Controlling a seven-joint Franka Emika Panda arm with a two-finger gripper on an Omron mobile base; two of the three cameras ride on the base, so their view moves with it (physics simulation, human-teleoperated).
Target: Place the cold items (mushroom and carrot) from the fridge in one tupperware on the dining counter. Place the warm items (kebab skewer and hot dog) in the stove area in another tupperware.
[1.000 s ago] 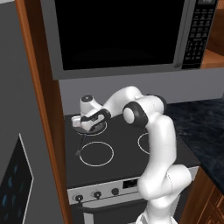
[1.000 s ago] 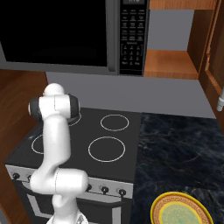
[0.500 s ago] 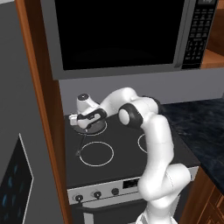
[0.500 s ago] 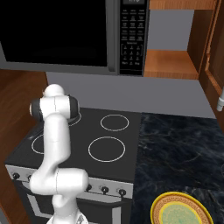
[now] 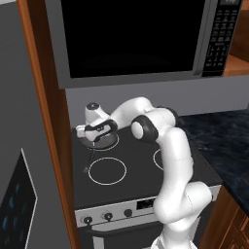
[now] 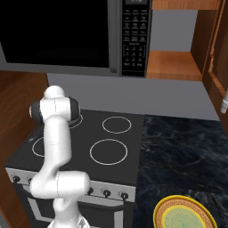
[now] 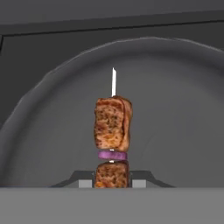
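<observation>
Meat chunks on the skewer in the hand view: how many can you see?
2. One large chunk sits mid-stick, above the purple onion slice; a second chunk sits below, partly cut off. More may be hidden lower.

A black stove [image 6: 111, 147] with white burner rings [image 6: 108, 151] stands under a dark microwave [image 6: 67, 35] whose keypad [image 6: 135, 38] sits at its right. Knobs [image 6: 107, 193] line the stove's grey front. A grey pan [image 5: 99, 139] rests on the rear left burner. A yellow plate [image 6: 187, 217] lies on the black veined counter [image 6: 182, 147] right of the stove. Wooden cabinets [image 6: 176, 62] frame an open shelf beside the microwave.
</observation>
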